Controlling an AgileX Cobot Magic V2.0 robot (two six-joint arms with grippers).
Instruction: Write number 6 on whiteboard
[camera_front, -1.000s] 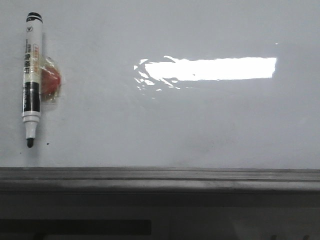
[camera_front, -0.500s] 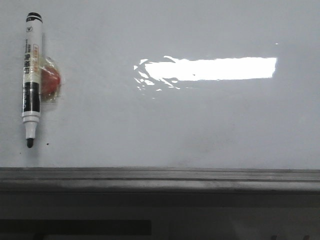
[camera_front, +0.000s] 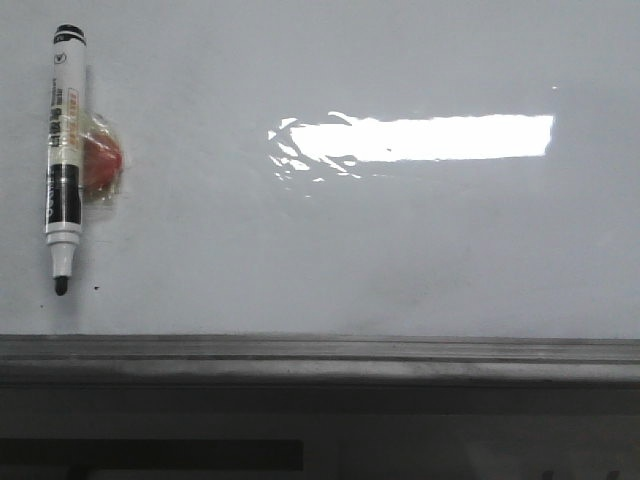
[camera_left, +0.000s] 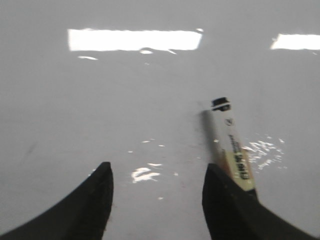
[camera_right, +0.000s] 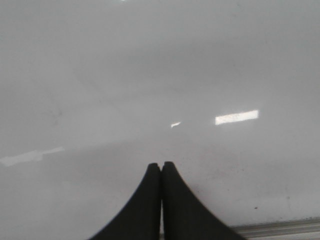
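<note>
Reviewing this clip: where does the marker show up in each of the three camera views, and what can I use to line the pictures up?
Front view: the marker stands upright at the far left of the whiteboard, tip down, with no 6 drawn yet.
Left wrist view: its capless body lies beside the open left pincer, partly behind one finger.
Right wrist view: not in it; only the shut right pincer over the board.
Shared landmark: the bright rectangular glare on the board.

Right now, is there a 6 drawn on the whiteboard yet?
No: in the front view the whiteboard carries no drawn numeral, only the marker and a tiny black dot.
</note>
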